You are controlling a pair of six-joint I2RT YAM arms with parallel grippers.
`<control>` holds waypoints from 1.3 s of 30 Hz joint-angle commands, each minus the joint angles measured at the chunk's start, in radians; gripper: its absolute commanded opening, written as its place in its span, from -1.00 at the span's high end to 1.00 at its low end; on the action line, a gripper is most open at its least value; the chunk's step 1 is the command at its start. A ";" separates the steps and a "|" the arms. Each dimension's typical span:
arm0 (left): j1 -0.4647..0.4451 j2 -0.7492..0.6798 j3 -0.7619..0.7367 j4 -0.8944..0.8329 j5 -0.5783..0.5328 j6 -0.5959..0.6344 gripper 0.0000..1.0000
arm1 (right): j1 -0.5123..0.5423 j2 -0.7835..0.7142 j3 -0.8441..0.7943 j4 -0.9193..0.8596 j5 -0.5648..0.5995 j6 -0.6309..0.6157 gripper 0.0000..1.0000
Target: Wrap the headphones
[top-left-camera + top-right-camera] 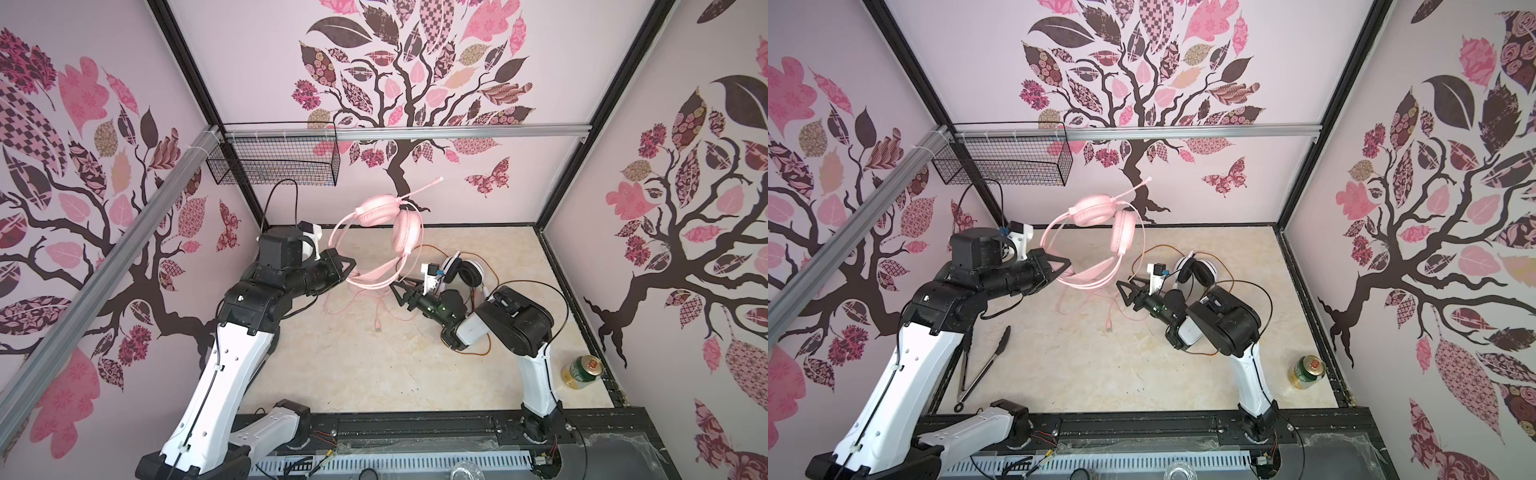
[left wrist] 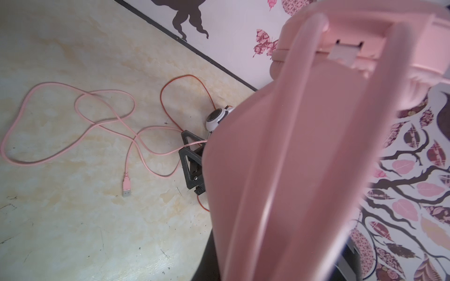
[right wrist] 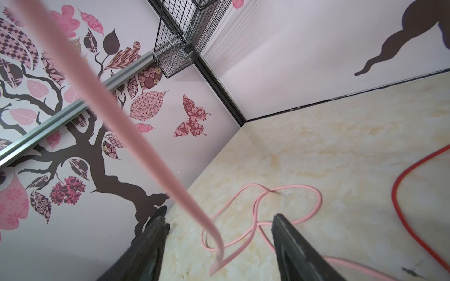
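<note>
The pink headphones (image 1: 376, 210) (image 1: 1096, 212) hang in the air over the back of the table, mic boom pointing up. My left gripper (image 1: 348, 266) (image 1: 1064, 266) is shut on their headband (image 2: 292, 146), which hides the jaws in the left wrist view. The pink cable (image 2: 80, 102) (image 1: 374, 307) trails down in loose loops to its USB plug (image 2: 126, 188). My right gripper (image 1: 397, 291) (image 1: 1124, 293) (image 3: 219, 217) stands open low over the table, with a hanging strand of the pink cable (image 3: 155, 150) passing between its fingers. The white headphones (image 1: 467, 272) (image 1: 1198, 270) with an orange-red cable (image 3: 401, 185) lie behind the right arm.
A black wire basket (image 1: 274, 162) (image 1: 1005, 162) hangs on the back rail at the left. A green and gold can (image 1: 582, 370) (image 1: 1308, 370) stands at the right edge. Black tongs (image 1: 984, 365) lie beside the left arm. Walls close in three sides.
</note>
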 commanded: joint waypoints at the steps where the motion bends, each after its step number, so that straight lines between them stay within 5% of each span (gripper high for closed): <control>1: 0.052 -0.010 -0.036 0.173 0.157 -0.047 1.00 | 0.006 0.072 0.057 0.133 0.027 0.021 -0.26; 10: 0.066 -0.038 -0.055 0.166 0.169 -0.053 1.00 | 0.006 0.131 0.175 0.133 0.009 0.038 -0.11; 15: 0.069 -0.044 -0.049 0.136 0.157 -0.038 1.00 | 0.006 0.153 0.216 0.133 -0.011 0.071 0.40; 19: 0.084 -0.038 -0.049 0.110 0.152 -0.008 1.00 | 0.008 0.124 0.144 0.133 -0.014 0.084 0.72; 25: 0.155 -0.064 -0.113 0.108 0.147 0.009 1.00 | 0.011 -0.075 -0.150 0.118 0.028 -0.018 0.81; 29: 0.161 -0.093 -0.144 0.064 0.065 0.066 1.00 | 0.012 -0.336 -0.277 -0.269 0.029 -0.152 0.81; 39: 0.160 -0.210 -0.286 0.000 -0.121 0.202 1.00 | 0.014 -0.817 -0.196 -1.211 0.080 -0.409 0.89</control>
